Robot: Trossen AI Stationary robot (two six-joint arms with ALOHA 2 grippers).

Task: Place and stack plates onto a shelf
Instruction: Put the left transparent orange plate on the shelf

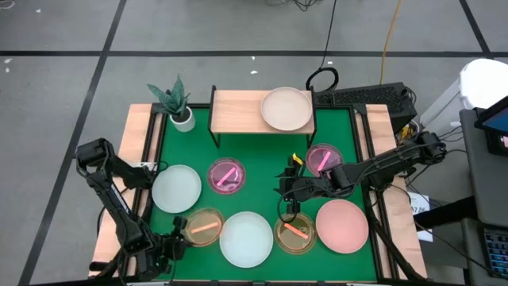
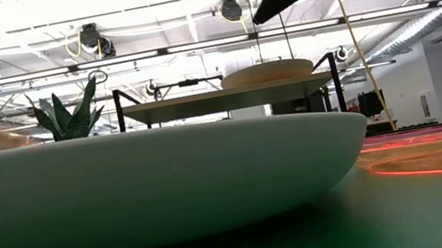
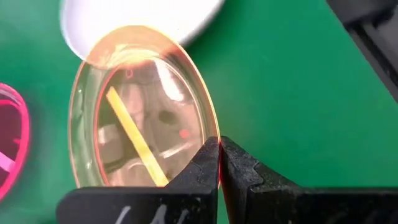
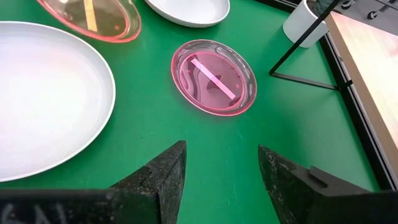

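One cream plate [image 1: 286, 109] is being carried by the shelf [image 1: 238, 111] — seven are lying on the mat [image 1: 262, 187]. The amber plate [image 3: 143, 112] is being clenched at its rim by the left gripper [image 3: 219, 163]; the right gripper [image 4: 221, 165] is being held agape.

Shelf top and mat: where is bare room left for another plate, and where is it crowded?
The shelf is bare left of the cream plate. The mat lies open under and just before the shelf, between the plant and the right-hand pink dish. The front rows of plates are crowded.
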